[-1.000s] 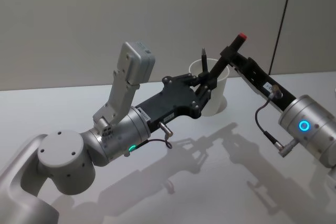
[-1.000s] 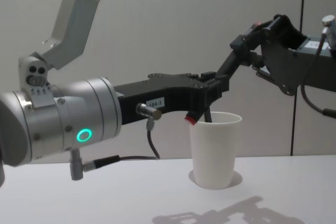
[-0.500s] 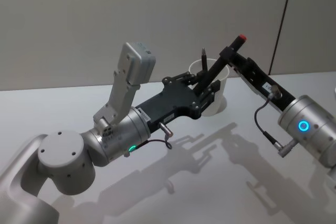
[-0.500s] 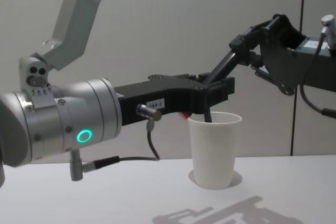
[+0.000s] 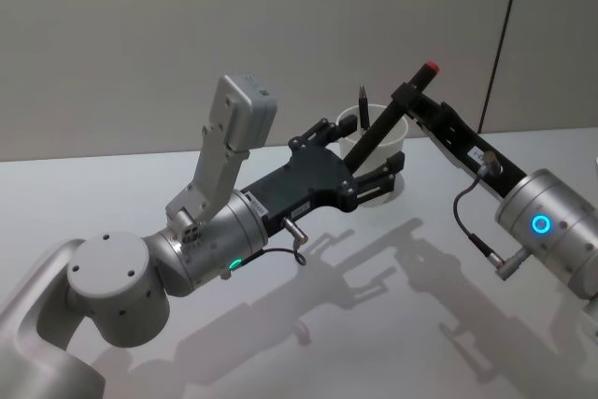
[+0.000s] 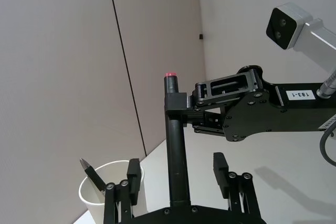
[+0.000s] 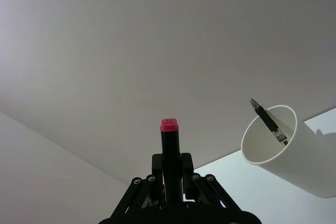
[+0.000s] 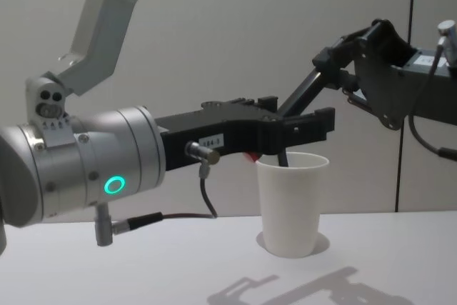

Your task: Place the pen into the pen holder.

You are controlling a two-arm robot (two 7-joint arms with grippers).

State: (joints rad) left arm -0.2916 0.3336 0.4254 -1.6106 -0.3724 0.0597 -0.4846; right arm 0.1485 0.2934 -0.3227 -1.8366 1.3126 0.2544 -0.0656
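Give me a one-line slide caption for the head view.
Right gripper holds a pen in front of the cup; open left gripper alongside.

One white paper cup [image 5: 392, 158], two pens [image 5: 381, 127] [image 5: 363, 106], two tools [image 5: 360, 158] [image 5: 407, 97].

pen [image 5: 385, 122] in front of pen holder [image 5: 393, 149] | left gripper [image 5: 363, 158] beside it

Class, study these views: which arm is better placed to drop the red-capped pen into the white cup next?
Right. The right pincer is shut on the red-capped pen in front of the white cup; the left pincer is open beside it.
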